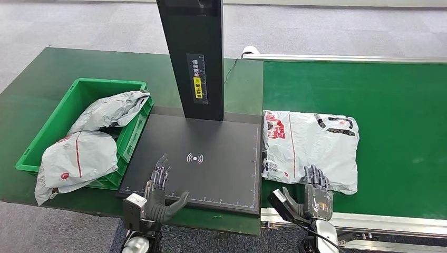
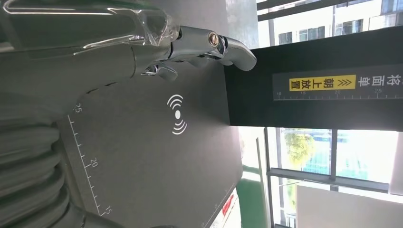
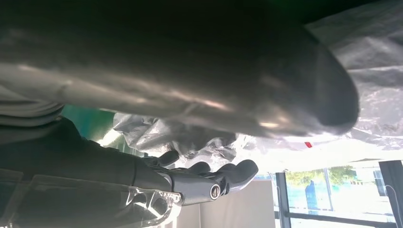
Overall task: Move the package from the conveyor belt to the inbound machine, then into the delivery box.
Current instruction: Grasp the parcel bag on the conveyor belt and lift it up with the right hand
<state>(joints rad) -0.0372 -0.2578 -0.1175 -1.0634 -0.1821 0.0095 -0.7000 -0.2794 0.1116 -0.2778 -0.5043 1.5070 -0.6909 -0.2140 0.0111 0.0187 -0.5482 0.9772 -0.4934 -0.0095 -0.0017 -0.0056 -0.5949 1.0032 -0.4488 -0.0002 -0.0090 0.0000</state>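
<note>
Conveyor belt [image 1: 390, 105] carries the package [image 1: 311, 145] at its left edge, beside the inbound machine [image 1: 211, 163]. Right hand [image 1: 315, 192] rests open at the package's near edge. Left hand [image 1: 158, 192] hovers open over the machine.

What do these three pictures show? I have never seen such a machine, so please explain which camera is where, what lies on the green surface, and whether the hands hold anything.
This is a two-armed humanoid robot. The wide picture is taken from its head, looking down. The other two come from cameras at its wrists and are turned, the left one sideways and the right one upside down.

On the right is a green conveyor belt with a grey package lying on it. In the middle is a black scanning machine with a tall post. On the left, a green box holds two more packages.

The left hand hovers open over the black plate and holds nothing. The right hand is at the near edge of the package; its thumb and fingers seem to be on either side of the edge, but a firm grip cannot be confirmed.
</note>
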